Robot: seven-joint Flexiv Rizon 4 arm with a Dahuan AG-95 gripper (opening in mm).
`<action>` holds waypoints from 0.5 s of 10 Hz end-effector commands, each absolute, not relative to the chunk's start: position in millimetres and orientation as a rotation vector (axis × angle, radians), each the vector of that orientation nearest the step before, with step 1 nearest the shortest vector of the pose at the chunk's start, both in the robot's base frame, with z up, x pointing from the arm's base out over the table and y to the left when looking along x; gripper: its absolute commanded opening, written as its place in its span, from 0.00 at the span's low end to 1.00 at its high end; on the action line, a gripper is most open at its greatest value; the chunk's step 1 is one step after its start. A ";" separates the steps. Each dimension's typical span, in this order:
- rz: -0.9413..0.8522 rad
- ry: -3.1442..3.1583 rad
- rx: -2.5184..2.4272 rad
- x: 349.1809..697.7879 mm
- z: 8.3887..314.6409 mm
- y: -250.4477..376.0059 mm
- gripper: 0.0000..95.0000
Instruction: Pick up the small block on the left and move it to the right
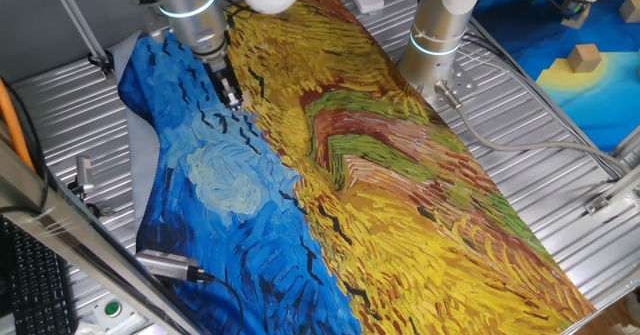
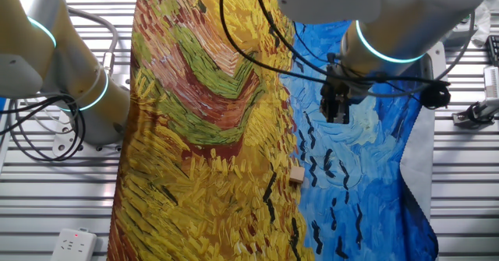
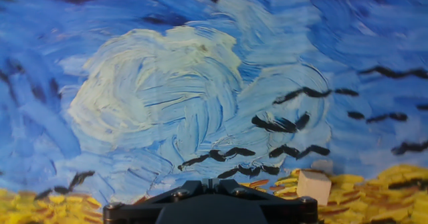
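Where the painted cloth (image 2: 203, 136) with its blue swirling sky and yellow wheat field covers the ribbed metal bench (image 1: 560, 165), a small pale wooden cube (image 2: 296, 175) sits right on the border between the yellow and blue areas. In the hand view the same block (image 3: 313, 186) appears low and to the right of centre, resting on the yellow strokes just under a row of black bird marks. In one fixed view the block is partly hidden by the gripper.

The silver arm with a glowing cyan ring reaches over the blue part of the cloth, and its dark two-finger gripper (image 2: 335, 109) points down, above the cloth and apart from the cube, touching nothing. In one fixed view the gripper (image 1: 230, 90) hangs over the blue region near the cloth's far left corner. The fingers look close together with nothing between them, though their tips are small and dark, so the exact gap is hard to judge. Only the black base of the hand (image 3: 210, 204) shows at the bottom edge of the hand view.

A second white arm base (image 1: 440, 35) with a cyan ring stands on the bench beside the cloth. A tan wooden block (image 1: 584, 57) lies on a separate blue surface in the far corner.
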State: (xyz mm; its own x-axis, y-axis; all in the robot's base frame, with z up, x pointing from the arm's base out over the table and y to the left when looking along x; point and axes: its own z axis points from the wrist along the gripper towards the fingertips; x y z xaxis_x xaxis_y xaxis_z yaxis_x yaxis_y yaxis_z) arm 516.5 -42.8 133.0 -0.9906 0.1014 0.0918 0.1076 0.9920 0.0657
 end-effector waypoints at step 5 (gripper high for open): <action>-0.098 -3.033 -0.242 514.0 129.4 -44.8 0.00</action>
State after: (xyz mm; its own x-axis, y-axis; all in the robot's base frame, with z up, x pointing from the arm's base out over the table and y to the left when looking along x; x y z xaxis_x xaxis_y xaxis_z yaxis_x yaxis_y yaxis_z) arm 514.5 -45.3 128.2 -0.9826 0.1537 0.1041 0.1602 0.9854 0.0571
